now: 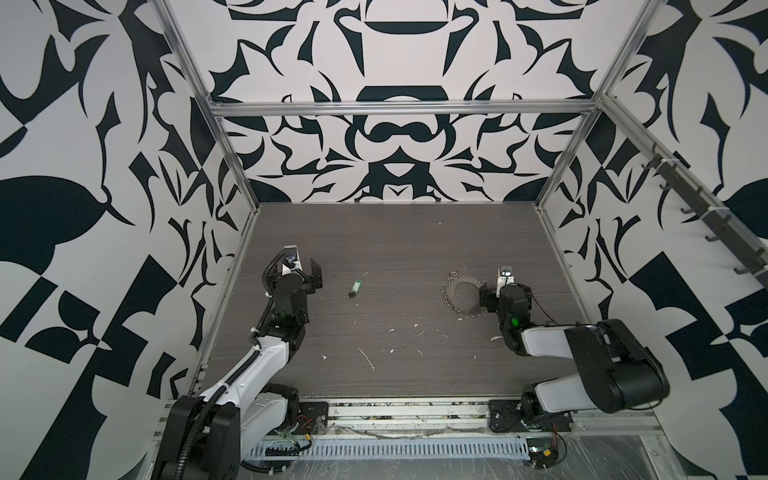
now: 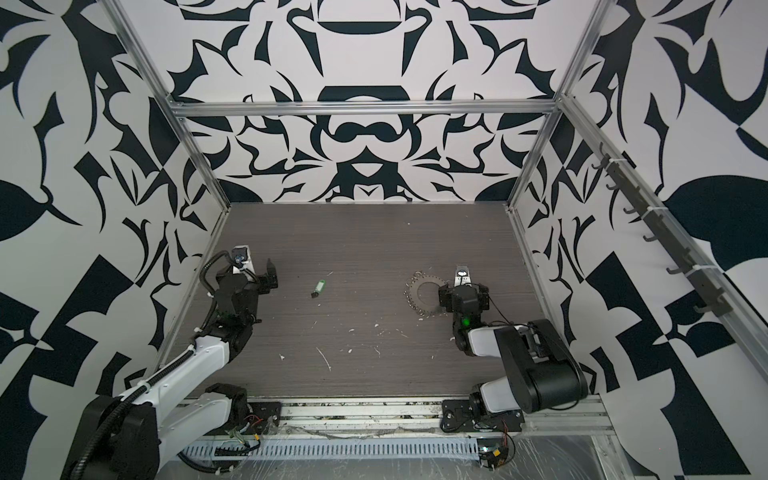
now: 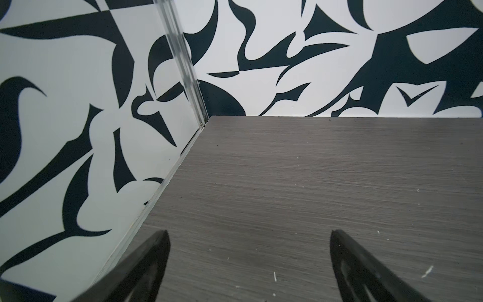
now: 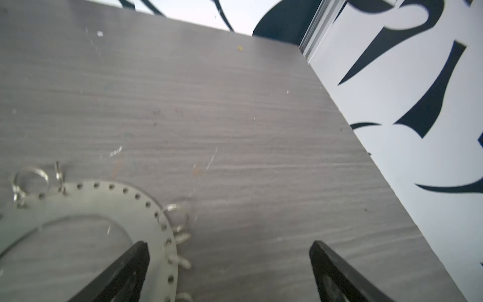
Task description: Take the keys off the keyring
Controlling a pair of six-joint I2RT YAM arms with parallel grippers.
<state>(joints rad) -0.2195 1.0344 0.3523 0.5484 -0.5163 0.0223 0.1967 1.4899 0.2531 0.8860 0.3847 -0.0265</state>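
Note:
The key with its bright green tag [image 1: 354,287] [image 2: 319,287] lies alone on the dark wood-grain table, left of the middle and apart from the ring. The silvery keyring [image 1: 453,297] [image 2: 413,298] lies flat to the right, with small loops along its rim. My left gripper [image 1: 297,278] [image 2: 249,280] [image 3: 249,232] is open near the left wall, left of the key, with only bare table between its fingers. My right gripper [image 1: 505,293] [image 2: 463,293] [image 4: 229,242] is open at the ring's right edge. One finger [image 4: 130,266] hangs over the keyring's [image 4: 86,201] rim and holds nothing.
Patterned walls and aluminium frame posts [image 1: 235,158] close in the table on three sides. White flecks and scratches [image 1: 368,359] dot the front of the table. A rail with dark hooks [image 1: 706,216] runs along the right wall.

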